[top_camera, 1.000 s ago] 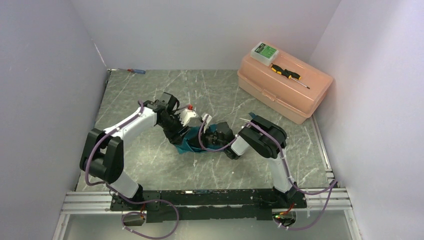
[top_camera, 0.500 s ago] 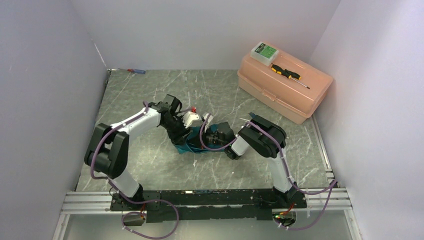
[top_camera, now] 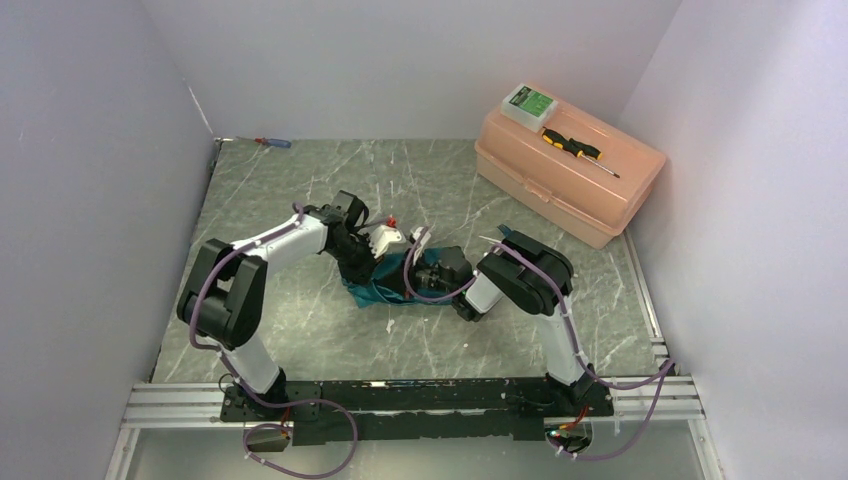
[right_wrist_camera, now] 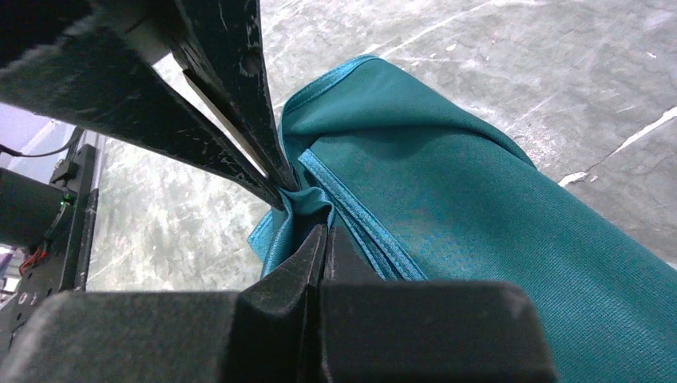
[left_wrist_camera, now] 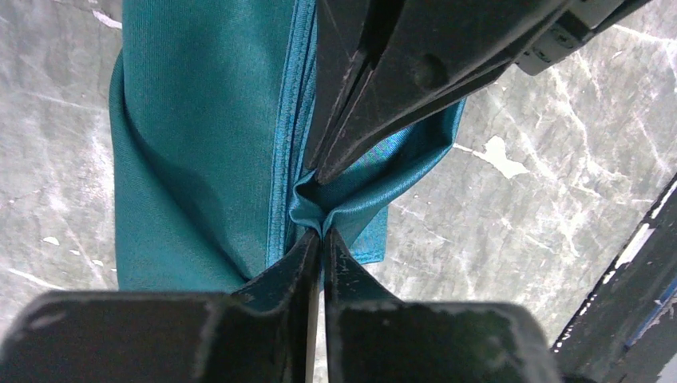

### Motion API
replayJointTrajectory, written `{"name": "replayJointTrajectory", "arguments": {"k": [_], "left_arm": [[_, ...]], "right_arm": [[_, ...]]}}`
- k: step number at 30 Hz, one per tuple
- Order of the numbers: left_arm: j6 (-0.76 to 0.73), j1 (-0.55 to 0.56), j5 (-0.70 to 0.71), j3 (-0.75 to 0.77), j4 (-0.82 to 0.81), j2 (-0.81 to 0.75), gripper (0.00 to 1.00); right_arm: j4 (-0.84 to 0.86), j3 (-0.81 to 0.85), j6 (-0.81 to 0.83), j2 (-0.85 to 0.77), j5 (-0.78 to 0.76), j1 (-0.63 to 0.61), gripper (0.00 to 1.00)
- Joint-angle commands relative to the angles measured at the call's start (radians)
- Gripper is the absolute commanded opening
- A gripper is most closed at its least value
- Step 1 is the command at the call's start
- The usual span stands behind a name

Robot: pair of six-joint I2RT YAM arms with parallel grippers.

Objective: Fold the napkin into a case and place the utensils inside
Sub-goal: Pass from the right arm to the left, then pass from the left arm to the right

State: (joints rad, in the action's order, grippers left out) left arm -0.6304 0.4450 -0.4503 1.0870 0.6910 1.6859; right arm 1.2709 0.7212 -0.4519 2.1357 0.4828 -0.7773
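The teal napkin [top_camera: 372, 291] lies bunched on the marble table between the two arms, partly hidden under them. My left gripper [left_wrist_camera: 321, 231] is shut on a raised fold by the napkin's [left_wrist_camera: 199, 120] hemmed edge. My right gripper [right_wrist_camera: 323, 229] is shut on the same fold of the napkin [right_wrist_camera: 479, 207] from the opposite side. The two sets of tips nearly meet. In the top view the left gripper [top_camera: 385, 262] and right gripper [top_camera: 412, 270] meet over the cloth. A thin blue tip and a white sliver of the utensils [top_camera: 501, 235] poke out behind the right arm's elbow.
A peach toolbox [top_camera: 600, 195] stands at the back right, carrying a yellow-and-black screwdriver [top_camera: 575, 148] and a small green-topped box [top_camera: 528, 103]. A red-and-blue screwdriver [top_camera: 271, 142] lies in the back left corner. Walls close in the table on three sides.
The left gripper has moved slightly right beside the right gripper and is shut on the napkin's fold. The right gripper has stayed shut in place.
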Motion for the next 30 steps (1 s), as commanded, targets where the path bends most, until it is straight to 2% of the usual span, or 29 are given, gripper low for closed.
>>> {"name": "replayJointTrajectory", "arguments": {"k": [1, 3, 8, 11, 13, 16, 26, 30], "left_arm": [[0.030, 0.003, -0.043, 0.036, -0.022, 0.009, 0.06], [0.044, 0.003, -0.044, 0.037, -0.025, 0.010, 0.03], [0.053, -0.005, -0.039, 0.043, -0.023, 0.007, 0.03], [0.065, -0.018, -0.054, 0.065, -0.010, 0.013, 0.03], [0.071, -0.023, -0.060, 0.083, -0.003, 0.017, 0.03], [0.079, -0.033, -0.070, 0.106, 0.001, 0.020, 0.03], [0.101, -0.046, -0.060, 0.109, -0.012, 0.042, 0.03], [0.117, -0.046, -0.054, 0.112, -0.025, 0.048, 0.03]], "right_arm": [[0.100, -0.007, -0.029, -0.001, 0.036, 0.015, 0.03], [0.102, -0.005, -0.032, -0.007, 0.045, 0.020, 0.09], [0.143, -0.026, -0.057, -0.034, 0.076, 0.060, 0.29], [0.200, -0.021, -0.075, -0.037, 0.156, 0.084, 0.47], [0.183, -0.007, -0.052, -0.045, 0.198, 0.081, 0.51], [0.130, 0.011, -0.017, -0.048, 0.212, 0.073, 0.53], [0.178, 0.019, -0.006, -0.033, 0.195, 0.043, 0.53], [0.119, 0.038, 0.033, -0.044, 0.154, 0.035, 0.43]]}}
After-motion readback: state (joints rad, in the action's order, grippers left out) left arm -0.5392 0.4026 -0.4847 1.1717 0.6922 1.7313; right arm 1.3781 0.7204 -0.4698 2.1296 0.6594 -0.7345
